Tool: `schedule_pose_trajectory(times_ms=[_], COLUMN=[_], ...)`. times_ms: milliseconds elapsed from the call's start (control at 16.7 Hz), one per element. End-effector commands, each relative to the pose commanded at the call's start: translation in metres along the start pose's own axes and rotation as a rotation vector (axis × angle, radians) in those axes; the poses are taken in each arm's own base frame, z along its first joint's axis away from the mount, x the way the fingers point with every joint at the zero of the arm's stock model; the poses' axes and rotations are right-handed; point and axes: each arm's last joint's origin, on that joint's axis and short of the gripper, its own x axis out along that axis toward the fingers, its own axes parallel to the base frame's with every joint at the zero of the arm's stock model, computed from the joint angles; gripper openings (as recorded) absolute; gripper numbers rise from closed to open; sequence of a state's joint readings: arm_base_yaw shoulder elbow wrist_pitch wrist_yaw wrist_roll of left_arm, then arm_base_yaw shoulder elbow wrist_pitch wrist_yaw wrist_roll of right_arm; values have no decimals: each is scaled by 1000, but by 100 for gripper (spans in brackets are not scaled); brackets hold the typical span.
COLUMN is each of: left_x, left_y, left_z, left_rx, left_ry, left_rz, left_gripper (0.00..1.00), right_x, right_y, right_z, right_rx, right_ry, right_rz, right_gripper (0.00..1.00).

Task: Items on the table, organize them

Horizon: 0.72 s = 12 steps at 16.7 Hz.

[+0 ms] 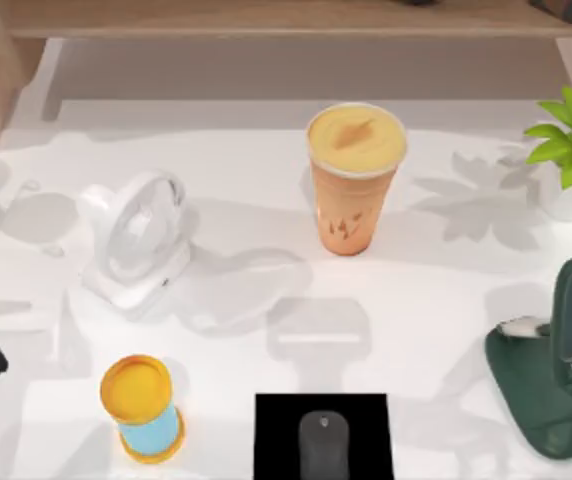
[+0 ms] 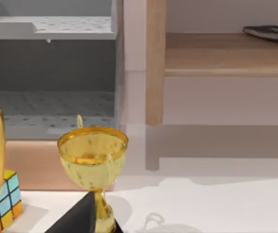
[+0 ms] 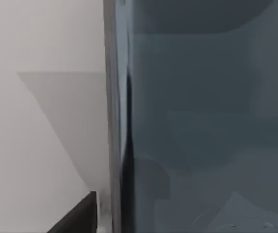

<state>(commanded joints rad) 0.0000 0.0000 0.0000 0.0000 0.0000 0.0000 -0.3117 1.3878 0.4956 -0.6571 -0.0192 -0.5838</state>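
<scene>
Slab (image 3: 202, 116) right against right gripper's camera; grip state: cannot tell. Judged thin, stiff, slippery: pinch long edges. Cup (image 1: 354, 180) well apart, top-heavy. Left arm parked.

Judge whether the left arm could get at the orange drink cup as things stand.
Probably yes, with care. The orange drink cup stands upright in open tabletop, nothing on top of it. The white fan sits between it and the left side, so approaching from above looks safest.
</scene>
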Motion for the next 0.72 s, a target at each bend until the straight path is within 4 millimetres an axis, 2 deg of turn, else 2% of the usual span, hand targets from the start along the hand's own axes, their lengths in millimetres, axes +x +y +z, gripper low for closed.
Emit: schedule_pose_trajectory(times_ms=[420, 720], left_x=[0, 0], left_y=[0, 0], left_z=[0, 0], left_rx=[0, 0], left_ry=[0, 0], left_rz=[0, 0], left_gripper=[100, 100], right_x=[0, 0], right_y=[0, 0], right_z=[0, 0], right_rx=[0, 0], right_ry=[0, 0], right_rz=[0, 0], right_gripper=[2, 0])
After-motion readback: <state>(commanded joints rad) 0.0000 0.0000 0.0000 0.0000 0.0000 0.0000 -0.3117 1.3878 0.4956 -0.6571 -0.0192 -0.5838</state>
